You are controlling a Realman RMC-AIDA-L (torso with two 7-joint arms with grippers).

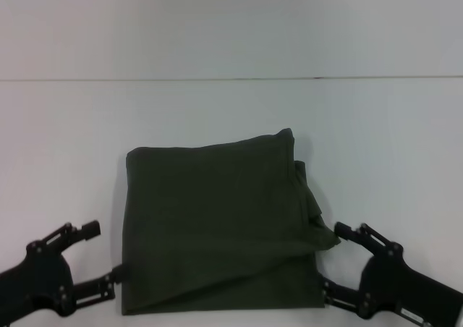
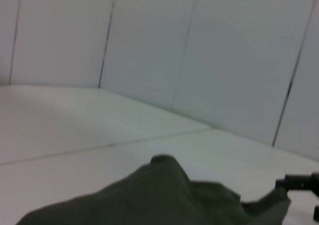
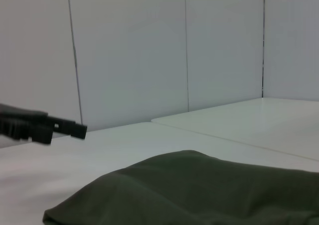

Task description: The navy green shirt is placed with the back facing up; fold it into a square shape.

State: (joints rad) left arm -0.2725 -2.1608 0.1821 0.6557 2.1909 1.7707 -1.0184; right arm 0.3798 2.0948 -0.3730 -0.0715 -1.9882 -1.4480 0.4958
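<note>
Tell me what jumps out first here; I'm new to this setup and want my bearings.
The navy green shirt, already folded into a rough square, lies in the middle of the white table. The left gripper and right gripper sit open at its two near corners, one on each side. A loose fold bulges from the shirt's right edge.

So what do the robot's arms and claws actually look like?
Both are matte black. The left claw and right claw each have two thin, flat fingers built from jointed bars with small bolts, fixed to chunky black wrist blocks. No cables show, only a small white label on the right arm.
</note>
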